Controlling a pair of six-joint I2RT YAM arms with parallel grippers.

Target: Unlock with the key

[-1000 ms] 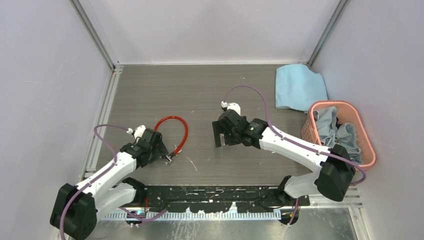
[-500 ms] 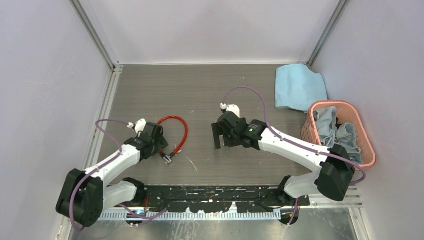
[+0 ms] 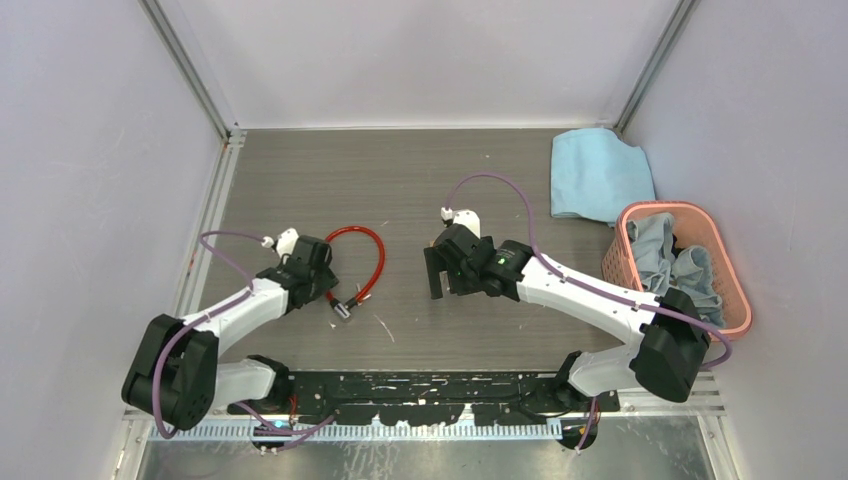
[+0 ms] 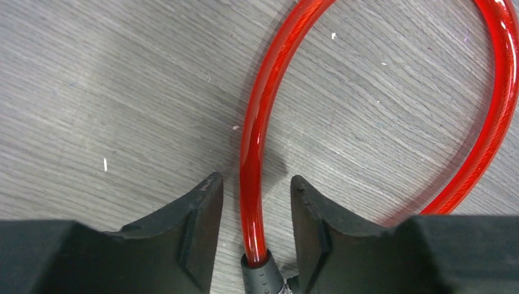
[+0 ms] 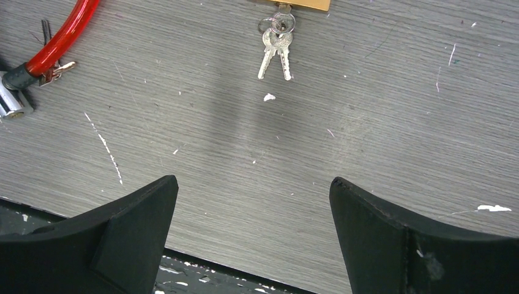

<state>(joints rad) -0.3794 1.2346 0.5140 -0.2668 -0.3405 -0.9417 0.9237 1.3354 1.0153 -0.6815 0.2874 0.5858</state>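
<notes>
The key (image 5: 275,50) is a small bunch of silvery keys on a ring, hanging from the brass padlock (image 5: 306,5) at the top edge of the right wrist view. My right gripper (image 5: 254,190) is wide open and empty, hovering short of the keys; in the top view (image 3: 440,272) it hides them. My left gripper (image 4: 256,180) is open and straddles the red cable lock (image 4: 252,147) near its black collar (image 4: 263,278), with a gap on each side. The cable loop (image 3: 372,250) lies beside the left gripper (image 3: 322,282).
The cable lock's metal end (image 5: 12,104) and a small key beside it (image 5: 58,68) lie at the left of the right wrist view. A blue cloth (image 3: 595,172) and a pink basket (image 3: 730,270) with cloths stand at the right. The black base rail (image 3: 430,385) runs along the near edge.
My left gripper has moved up and to the right along the red cable, and the loop has shifted a little to the right. The right arm has barely moved.
</notes>
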